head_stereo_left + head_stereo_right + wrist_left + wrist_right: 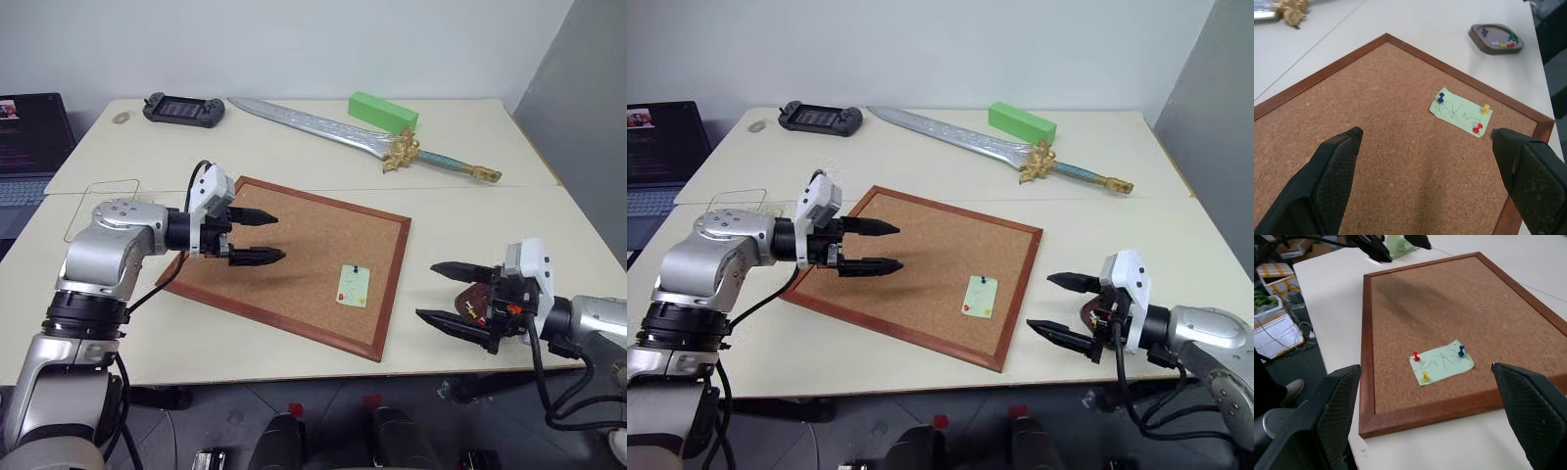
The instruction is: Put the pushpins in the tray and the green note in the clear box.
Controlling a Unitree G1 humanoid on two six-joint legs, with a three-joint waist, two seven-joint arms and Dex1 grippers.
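- On the left edge of the table [294, 137] sits the clear box [101, 209], partly behind the left arm, with green paper visible inside it.
- Just right of it the left hand [257, 237] hovers over the near-left part of the corkboard [304, 259], fingers spread wide and holding nothing, pointing across the board toward the robot's right.
- Further right, near the board's right edge, lies the green note [353, 286], flat on the cork and pinned by three pushpins: blue [1441, 97] at its far end, yellow [1486, 108] and red [1477, 129] at its near end.
- The note's long axis runs roughly front to back, close to parallel with the board's right frame.
- From the left hand the note lies ahead along its fingers and somewhat toward the robot, with open cork between them.
- Right of the board, the right hand [458, 296] hovers off the frame, fingers also wide apart and empty, aimed back at the note from the other side.
- Beside and partly behind that hand sits the tray [1496, 38], already holding a few coloured pins.
- My judgement: the right hand is the nearer one to both note and tray, so it suits pulling pins; the left hand is nearer the box, so it suits carrying the note.
- Nothing is freed yet; the pins must come out first.
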